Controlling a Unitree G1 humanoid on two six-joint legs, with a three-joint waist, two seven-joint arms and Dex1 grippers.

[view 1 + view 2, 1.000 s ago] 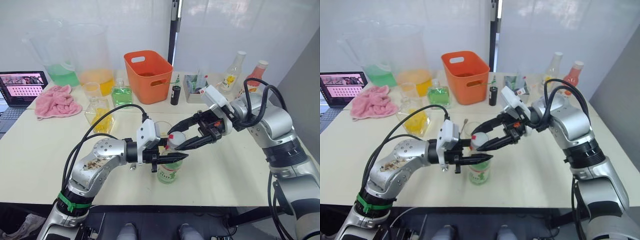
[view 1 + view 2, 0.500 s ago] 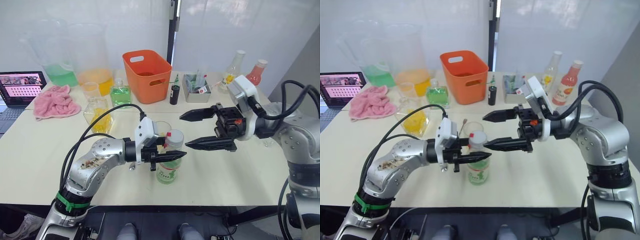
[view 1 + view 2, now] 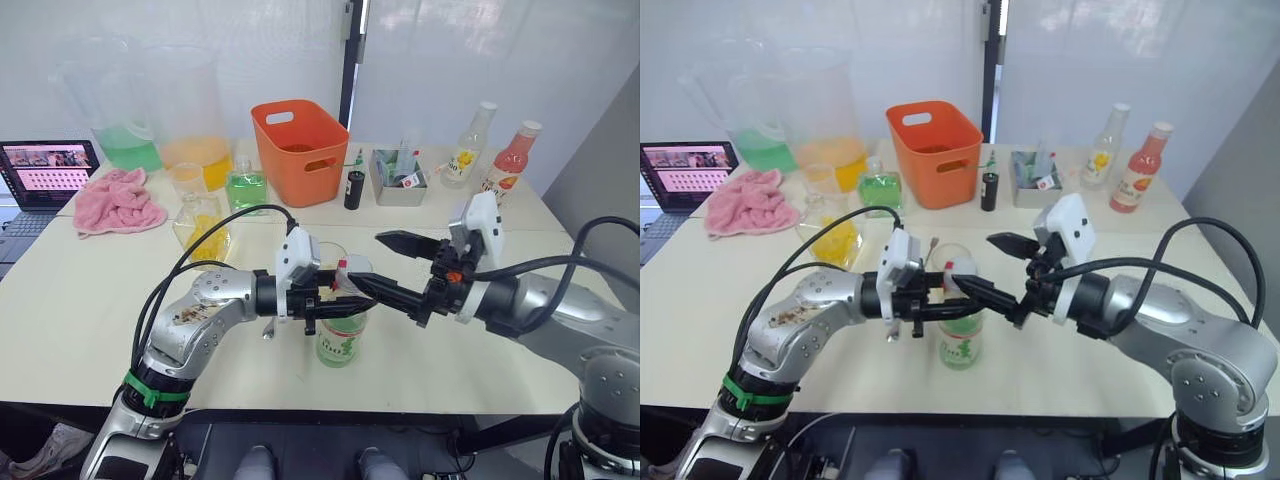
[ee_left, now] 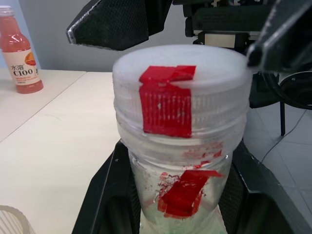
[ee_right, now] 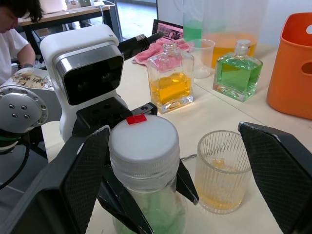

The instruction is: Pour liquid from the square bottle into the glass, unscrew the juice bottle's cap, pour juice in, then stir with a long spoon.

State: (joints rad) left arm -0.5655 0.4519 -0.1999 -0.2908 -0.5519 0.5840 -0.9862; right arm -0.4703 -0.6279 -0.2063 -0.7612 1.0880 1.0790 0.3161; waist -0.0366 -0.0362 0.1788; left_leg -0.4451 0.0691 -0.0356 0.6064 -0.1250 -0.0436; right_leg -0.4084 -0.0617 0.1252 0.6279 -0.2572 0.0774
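Note:
The juice bottle (image 3: 340, 342), green-labelled, stands near the table's front edge, and my left gripper (image 3: 345, 298) is shut on its neck just under the cap (image 4: 180, 73). That cap is white with red tape. My right gripper (image 5: 173, 127) is open, one finger on each side of the cap without touching it. Right behind the bottle stands the glass (image 5: 219, 170), ribbed, with a little yellow liquid. A square bottle (image 3: 203, 228) of yellow liquid stands farther back on the left. The long spoon (image 3: 930, 246) lies on the table, mostly hidden under my left wrist.
A green square bottle (image 3: 244, 186), an orange basket (image 3: 297, 150), two big pitchers (image 3: 185, 110) and a small cup stand behind. Pink cloth (image 3: 118, 200) and laptop (image 3: 45, 168) at left. Grey tray (image 3: 398, 178), yellow-labelled bottle (image 3: 468, 148) and pink bottle (image 3: 507, 160) at back right. A person (image 5: 12, 19) sits beyond the table.
My right gripper pulled away to the right, turned, and has come back open, now straddling the cap. The left gripper has kept the bottle in place.

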